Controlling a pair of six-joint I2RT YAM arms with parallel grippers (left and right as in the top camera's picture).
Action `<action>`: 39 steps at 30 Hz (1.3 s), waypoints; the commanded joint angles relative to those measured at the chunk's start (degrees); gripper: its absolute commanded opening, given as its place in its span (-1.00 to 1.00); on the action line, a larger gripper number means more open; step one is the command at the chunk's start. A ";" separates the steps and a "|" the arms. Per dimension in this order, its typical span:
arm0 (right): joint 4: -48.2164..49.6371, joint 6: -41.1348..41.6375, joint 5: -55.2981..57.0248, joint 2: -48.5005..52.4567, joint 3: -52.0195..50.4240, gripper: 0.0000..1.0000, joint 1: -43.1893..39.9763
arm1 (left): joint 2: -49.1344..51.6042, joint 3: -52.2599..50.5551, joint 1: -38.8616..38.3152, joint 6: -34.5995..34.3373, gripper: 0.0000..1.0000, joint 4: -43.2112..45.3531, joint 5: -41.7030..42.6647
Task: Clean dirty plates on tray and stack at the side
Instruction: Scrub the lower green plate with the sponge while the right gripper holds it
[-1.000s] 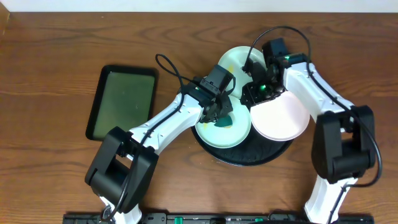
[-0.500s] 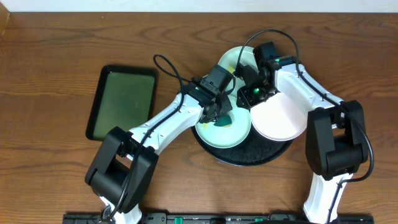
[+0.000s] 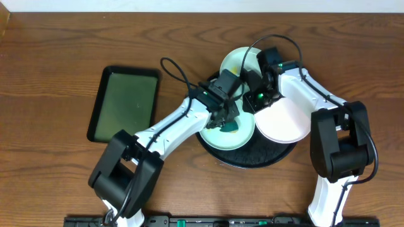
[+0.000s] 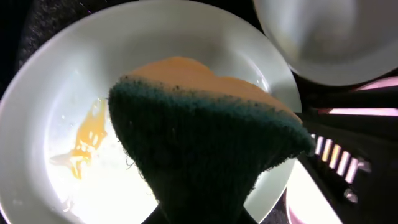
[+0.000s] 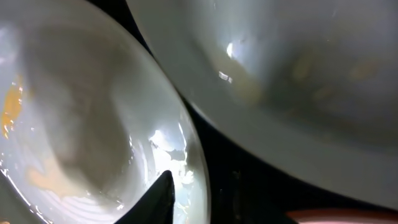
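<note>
1. Left claw (image 3: 222, 116): clamped on a green-faced sponge (image 4: 205, 143), over the near mint plate (image 4: 56, 93). A yellow smear (image 4: 87, 137) lies beside the sponge.
2. Right claw (image 3: 257, 98): at the rim of the near mint plate, one finger on each side. It is part open.
3. Beneath both claws: the black tray (image 3: 252, 156) carries all three plates and sits on a brown wooden table (image 3: 57, 50).
4. Well left of the left claw: a green tray (image 3: 124, 104).

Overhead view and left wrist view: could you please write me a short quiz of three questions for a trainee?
1. True or false: the left gripper holds a sponge over a mint plate.
2. Besides the white plate, how many plates does the overhead view show? A one, B two, C three.
3. Fill in: the smear on the mint plate is ____.
Key: 1 true; 2 B; 3 yellow.
</note>
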 commanded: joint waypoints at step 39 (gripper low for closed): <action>0.17 0.61 -1.31 0.50 -0.94 -0.63 0.44 | 4.72 -1.73 -4.37 -6.12 -0.68 1.62 -9.60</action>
